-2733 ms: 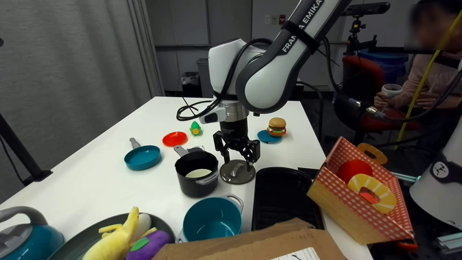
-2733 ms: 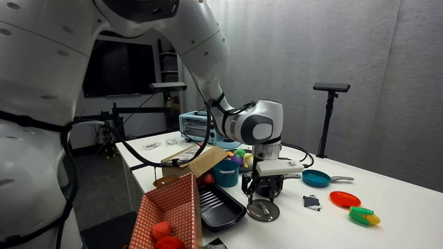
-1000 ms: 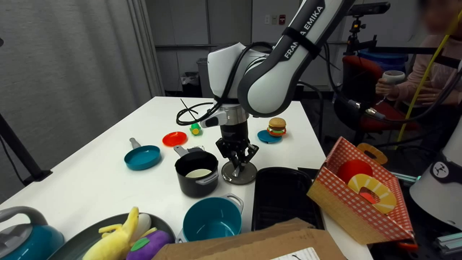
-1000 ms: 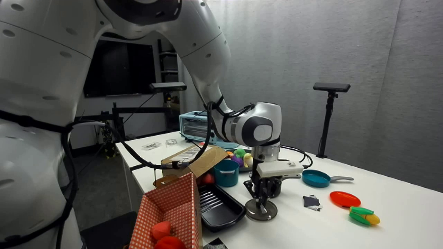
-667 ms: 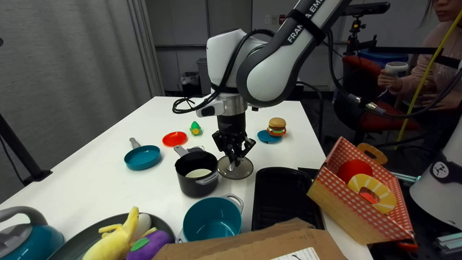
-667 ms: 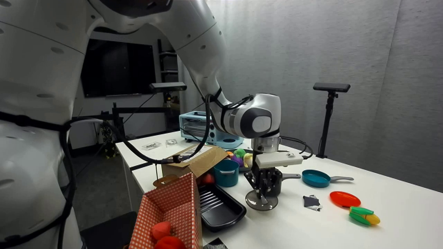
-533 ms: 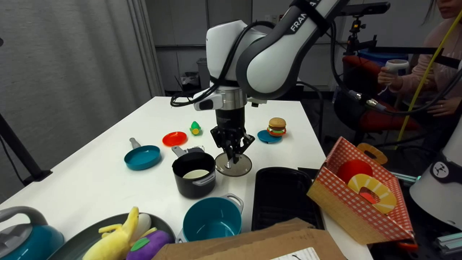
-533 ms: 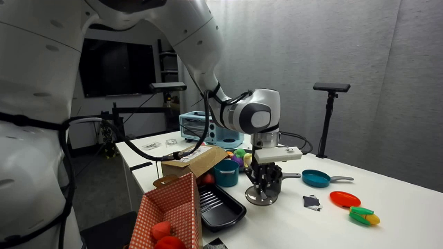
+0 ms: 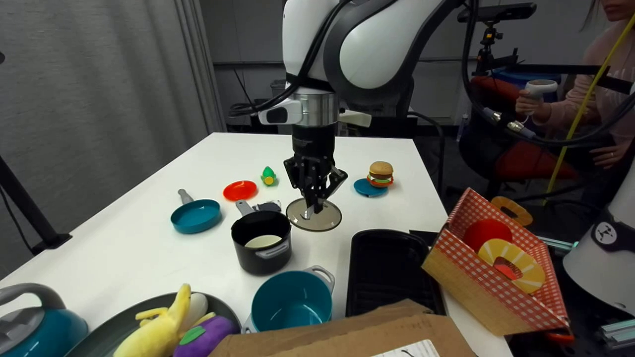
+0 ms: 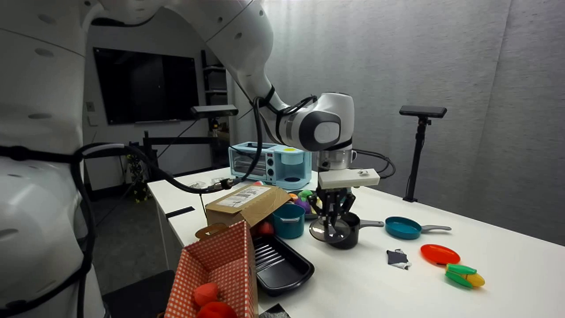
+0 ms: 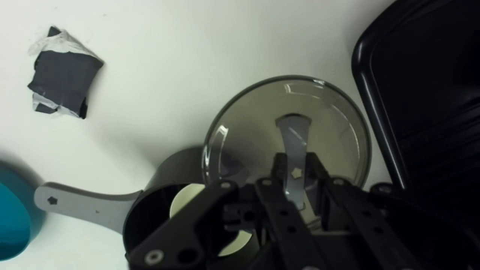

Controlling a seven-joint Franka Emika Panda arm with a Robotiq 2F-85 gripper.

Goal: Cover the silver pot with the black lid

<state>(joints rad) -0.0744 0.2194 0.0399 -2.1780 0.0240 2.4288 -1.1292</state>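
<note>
My fingers (image 11: 279,164) pinched the handle (image 11: 295,138) of the lid (image 9: 326,218), raised off the tabletop (image 9: 149,258) and just beside the pot (image 9: 252,255). I judged grasp and lift done; centring, lowering and release remained

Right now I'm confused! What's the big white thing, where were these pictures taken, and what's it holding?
The big white thing is a robot arm, a machine that picks things up. Two pictures look in from different places outside it; the close-up looks down from its wrist. Its black fingers pinch the grey handle of a dark, see-through lid, holding it in the air. Next to the lid is a dark pot, not covered yet. On the white table there are also a teal frying pan, a red plate and a black tray.
</note>
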